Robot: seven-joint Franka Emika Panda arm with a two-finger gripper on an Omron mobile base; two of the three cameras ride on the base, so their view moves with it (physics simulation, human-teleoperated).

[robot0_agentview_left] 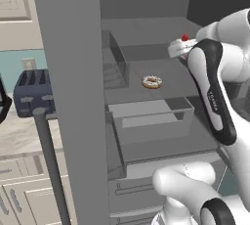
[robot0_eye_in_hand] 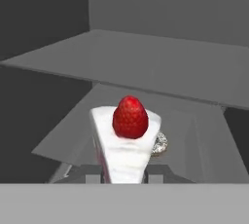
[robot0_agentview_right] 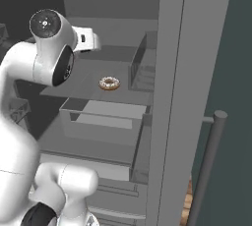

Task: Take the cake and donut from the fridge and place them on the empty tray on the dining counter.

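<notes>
the gripper (robot0_eye_in_hand: 124,177) is sitting nearly closed on the cake (robot0_eye_in_hand: 125,145), its jaws pinching the white wedge at both sides of its base. in the hand view the slice is standing upright, red berry on top, its narrow edge facing the camera and its long axis running away toward the fridge (robot0_agentview_left: 146,33) interior. from the left base view the cake (robot0_agentview_left: 179,46) is hanging above the shelf, right of the donut (robot0_agentview_left: 152,81), which is lying flat on that shelf.
</notes>
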